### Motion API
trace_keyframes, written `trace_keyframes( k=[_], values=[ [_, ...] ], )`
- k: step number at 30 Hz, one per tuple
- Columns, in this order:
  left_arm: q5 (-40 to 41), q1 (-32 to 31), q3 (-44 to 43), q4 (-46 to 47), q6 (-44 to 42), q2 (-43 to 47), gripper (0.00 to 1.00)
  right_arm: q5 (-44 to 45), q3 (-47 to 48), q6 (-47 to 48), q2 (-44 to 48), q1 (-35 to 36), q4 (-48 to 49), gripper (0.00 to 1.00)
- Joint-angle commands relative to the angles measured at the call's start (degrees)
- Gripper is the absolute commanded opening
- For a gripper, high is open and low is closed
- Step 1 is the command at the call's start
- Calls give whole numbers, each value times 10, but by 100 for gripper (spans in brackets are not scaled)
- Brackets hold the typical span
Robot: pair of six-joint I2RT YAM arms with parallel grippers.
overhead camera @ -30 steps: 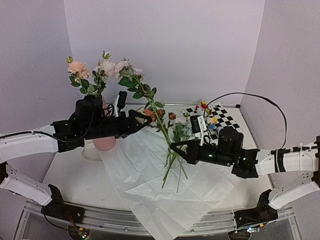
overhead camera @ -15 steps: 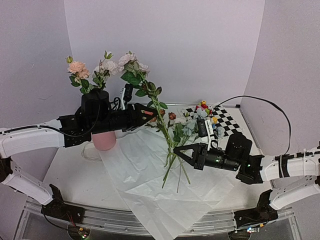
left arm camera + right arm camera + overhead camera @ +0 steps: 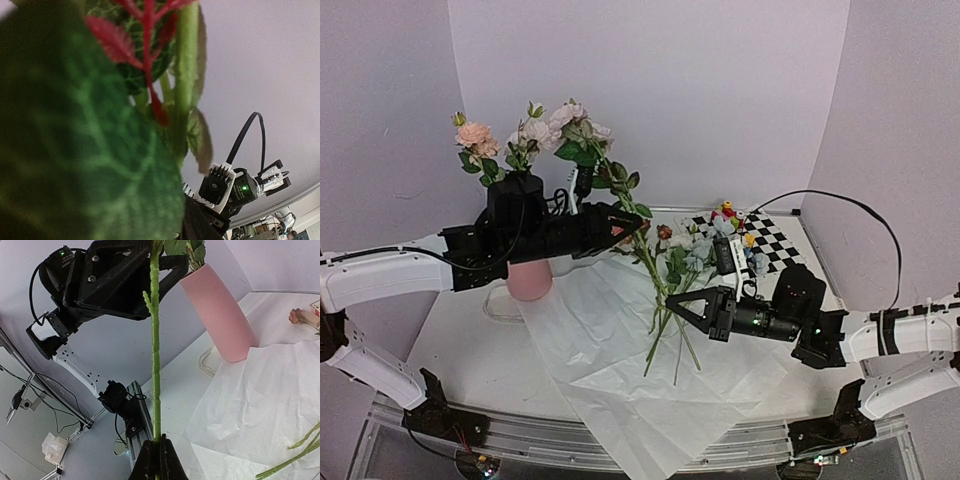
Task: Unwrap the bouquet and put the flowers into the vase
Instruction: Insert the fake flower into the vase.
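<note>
One flower with pale pink and white blooms (image 3: 570, 115) stands tilted in the air on a long green stem (image 3: 156, 365). My right gripper (image 3: 672, 303) (image 3: 160, 460) is shut on the stem's lower part. Higher up, my left gripper (image 3: 622, 225) (image 3: 155, 270) has a finger close on each side of the same stem; contact is unclear. A green leaf (image 3: 75, 150) fills the left wrist view and hides its jaws. The pink vase (image 3: 530, 282) (image 3: 220, 315) stands at the left and holds some flowers (image 3: 475, 135). Other flowers (image 3: 685, 255) lie on the opened white paper (image 3: 620, 370).
A checkered mat (image 3: 770, 240) with small toy blocks (image 3: 728, 212) lies at the back right, behind my right arm. The paper hangs over the table's front edge. Loose stems (image 3: 300, 450) rest on the paper, and a rust bloom (image 3: 300, 316) lies on the table beyond the paper's edge.
My left gripper has risen and moved right along the stem, and its jaws have narrowed. The right gripper shifted slightly right, still holding the stem, which now stands a little higher.
</note>
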State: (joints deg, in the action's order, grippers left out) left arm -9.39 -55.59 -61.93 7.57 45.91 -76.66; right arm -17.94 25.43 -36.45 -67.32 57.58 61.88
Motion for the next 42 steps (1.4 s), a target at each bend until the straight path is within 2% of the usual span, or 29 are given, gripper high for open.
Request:
trace_keyframes(
  k=[1, 3, 5, 8, 11, 13, 14, 16, 21, 24, 34, 39, 42],
  values=[
    [-7, -4, -31, 21, -14, -5, 21, -22, -1, 1, -4, 5, 65, 0],
    [-2, -4, -31, 20, -18, -3, 6, -22, -1, 2, -6, 5, 67, 0],
    [1, -4, -29, 20, -23, 0, 0, -20, -1, 3, -8, 5, 65, 2],
    [-13, -4, -27, 12, -49, 8, 0, 0, 3, 8, -12, 5, 38, 28],
    [-5, -4, -15, -24, -81, 34, 0, 23, 0, 12, -6, 5, 4, 48],
    [10, -4, -3, -54, -104, 61, 0, 43, -10, 15, 3, 4, -12, 71],
    [22, -4, 3, -68, -120, 75, 0, 55, -17, 16, 8, 4, -17, 78],
    [45, -4, 9, -128, -144, 104, 0, 70, -33, 21, 25, 5, -22, 84],
    [166, -4, -6, -245, -197, 167, 0, 115, -49, 45, 68, 4, -64, 87],
    [254, -4, -21, -276, -225, 205, 0, 141, -49, 66, 90, 4, -84, 87],
    [519, -4, -121, -305, -324, 250, 0, 235, -39, 106, 153, 5, -153, 88],
    [622, -4, -170, -296, -380, 236, 0, 299, -54, 90, 191, 5, -175, 97],
    [666, -4, -187, -266, -415, 223, 0, 331, -57, 79, 206, 4, -191, 98]
  ],
)
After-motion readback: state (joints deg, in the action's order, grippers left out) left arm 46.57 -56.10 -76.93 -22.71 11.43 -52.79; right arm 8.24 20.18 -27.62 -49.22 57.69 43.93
